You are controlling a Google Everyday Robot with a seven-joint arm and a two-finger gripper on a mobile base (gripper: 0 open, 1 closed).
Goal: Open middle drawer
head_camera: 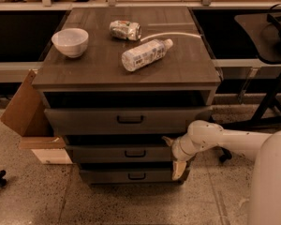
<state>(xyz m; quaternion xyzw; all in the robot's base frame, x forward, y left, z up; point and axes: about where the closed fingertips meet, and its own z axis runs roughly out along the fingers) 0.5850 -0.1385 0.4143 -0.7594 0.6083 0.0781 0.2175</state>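
Note:
The middle drawer [117, 154] is the dark wood-grain front with a small black bar handle [135, 153], between the taller top drawer [84, 121] and the bottom drawer [107, 176]. My gripper [173, 154] is at the right end of the middle drawer's front, coming in from the right on a white arm [225, 139]. Its fingers are spread. One fingertip [167, 139] lies at the front's upper edge and the other [177, 169] reaches down beside the bottom drawer. The handle is well to the left of the gripper and nothing touches it.
On the cabinet top [187, 69] are a white bowl [70, 41], a crushed can [125, 30], a lying plastic bottle [144, 55] and a white cable [173, 34]. A cardboard box [25, 111] stands at the cabinet's left, a black stand [267, 97] at the right.

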